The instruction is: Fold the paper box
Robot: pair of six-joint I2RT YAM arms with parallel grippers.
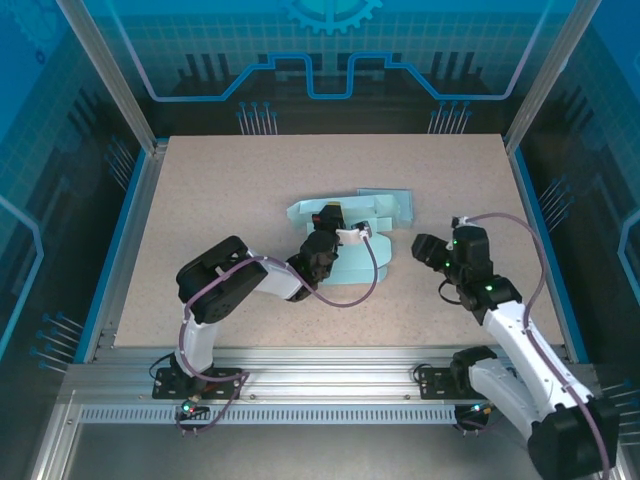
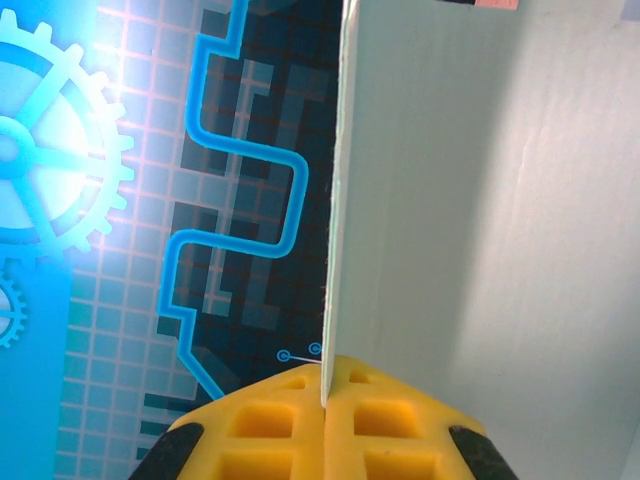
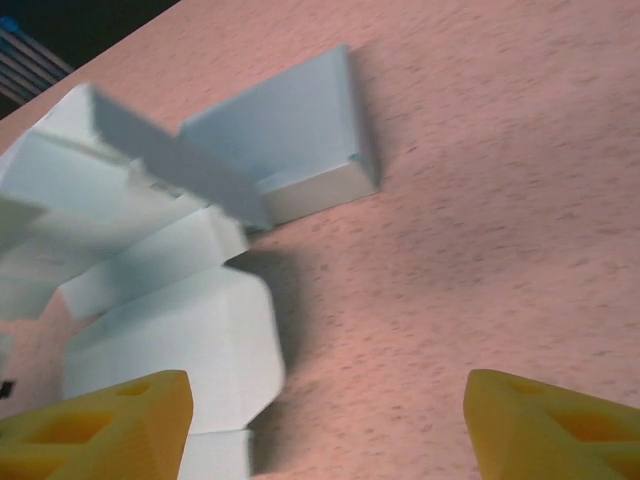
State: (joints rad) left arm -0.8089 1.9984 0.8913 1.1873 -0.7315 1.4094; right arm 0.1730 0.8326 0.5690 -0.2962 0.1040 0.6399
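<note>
Pinching the edge of one raised panel, the left gripper [image 2: 325,385] has its yellow fingers [image 2: 270,430] pressed together on the pale blue-green paper box [image 1: 340,270]. In the left wrist view the panel rises straight out from between the fingertips as a thin edge. Its broad, smooth face spreads to the right of them.

The box is only partly folded. Several flaps and walls stand or tilt at different angles, and the rest of the sheet lies flat beneath and around the left gripper. Beyond that gripper, a separate low, closed box rests on the surface. In the right wrist view a panel with clipped corners lies just ahead of the right gripper's left fingertip.

The right gripper [image 3: 325,400] hovers near the box's right side. Its fingertips are spread wide apart and hold nothing, with bare surface between them.

The speckled beige tabletop [image 1: 250,180] carries the box near its middle. An aluminium frame rail [image 1: 300,385] runs along the near edge by the arm bases. Blue-lit enclosure walls [image 1: 150,60] with grid, circuit and gear patterns surround the table.
</note>
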